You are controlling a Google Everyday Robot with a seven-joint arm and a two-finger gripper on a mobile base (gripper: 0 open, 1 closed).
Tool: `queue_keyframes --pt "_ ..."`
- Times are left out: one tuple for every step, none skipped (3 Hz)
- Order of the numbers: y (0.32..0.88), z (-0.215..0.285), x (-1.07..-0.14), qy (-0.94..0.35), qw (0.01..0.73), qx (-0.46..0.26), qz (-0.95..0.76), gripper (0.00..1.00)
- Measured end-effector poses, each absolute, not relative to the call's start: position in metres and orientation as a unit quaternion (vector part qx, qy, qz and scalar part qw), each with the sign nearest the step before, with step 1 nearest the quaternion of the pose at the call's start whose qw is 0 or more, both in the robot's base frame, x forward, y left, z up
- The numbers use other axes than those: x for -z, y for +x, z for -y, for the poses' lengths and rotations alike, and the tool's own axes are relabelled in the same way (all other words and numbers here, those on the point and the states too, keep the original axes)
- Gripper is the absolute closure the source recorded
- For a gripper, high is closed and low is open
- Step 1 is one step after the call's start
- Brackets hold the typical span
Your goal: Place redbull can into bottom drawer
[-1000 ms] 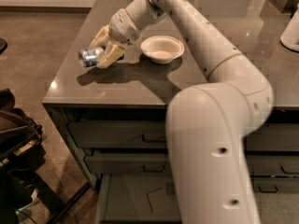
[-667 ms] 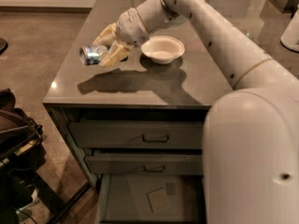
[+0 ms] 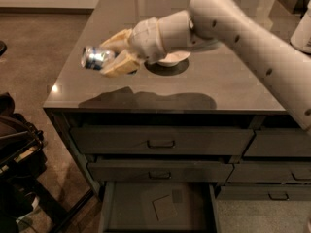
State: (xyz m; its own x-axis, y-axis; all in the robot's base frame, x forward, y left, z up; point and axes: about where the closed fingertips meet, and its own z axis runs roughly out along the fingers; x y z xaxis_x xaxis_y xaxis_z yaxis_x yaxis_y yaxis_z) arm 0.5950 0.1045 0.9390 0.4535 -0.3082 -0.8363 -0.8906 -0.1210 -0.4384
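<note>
My gripper [image 3: 112, 55] is shut on the redbull can [image 3: 95, 58], a slim blue-and-silver can held on its side, silver top pointing left. It hangs in the air above the left part of the dark countertop [image 3: 214, 86], casting a shadow below. The bottom drawer [image 3: 160, 210] of the left column is pulled open at the bottom of the view, showing a flat grey floor with small square patches. The can is well above the drawer and a little to its left.
A white bowl [image 3: 172, 58] sits on the countertop, mostly hidden behind my wrist. Two shut drawers with bar handles [image 3: 161, 143] lie above the open one. Narrower drawers [image 3: 277, 149] are on the right. A dark bag [image 3: 14, 149] sits on the floor at left.
My arm has lifted the can off the countertop and carried it up and toward the front edge. My arm has moved from in front of the drawers, so more of the open drawer shows.
</note>
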Motion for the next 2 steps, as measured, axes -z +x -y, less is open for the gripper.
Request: queue_keyframes --pt "0.5877 -0.1091 -0.9080 -0.681 0.491 -0.295 -0.456 1.00" --pt "0.5861 -0.1108 -0.9090 -0.684 0.488 -0.298 -0.452 1.00"
